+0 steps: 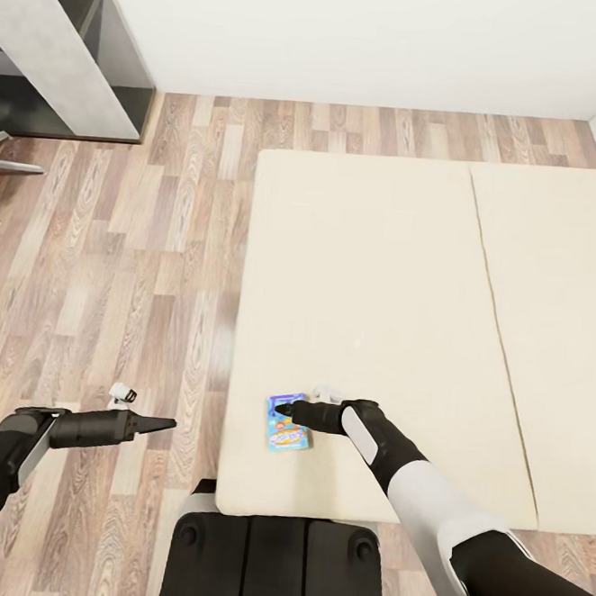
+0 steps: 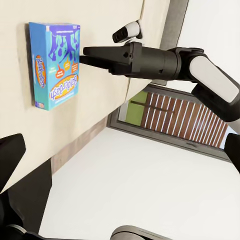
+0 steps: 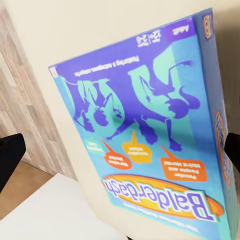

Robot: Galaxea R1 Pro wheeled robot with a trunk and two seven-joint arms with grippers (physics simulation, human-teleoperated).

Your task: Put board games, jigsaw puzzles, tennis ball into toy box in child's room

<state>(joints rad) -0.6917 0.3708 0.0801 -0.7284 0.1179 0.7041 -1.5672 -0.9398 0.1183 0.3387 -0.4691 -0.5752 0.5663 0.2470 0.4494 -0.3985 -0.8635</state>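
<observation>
Box: blue board game (image 1: 287,426) is lying flat near the bed's (image 1: 363,277) six o'clock edge, long axis twelve-to-six.
Right gripper (image 1: 281,409): I'm hovering it over the box's top end, fingers spread, empty.
Left gripper (image 1: 165,425): idling at nine o'clock over floor, farther off; opening unclear.

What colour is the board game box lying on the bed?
Blue board game box, with purple figures; clearest in the right wrist view.
</observation>
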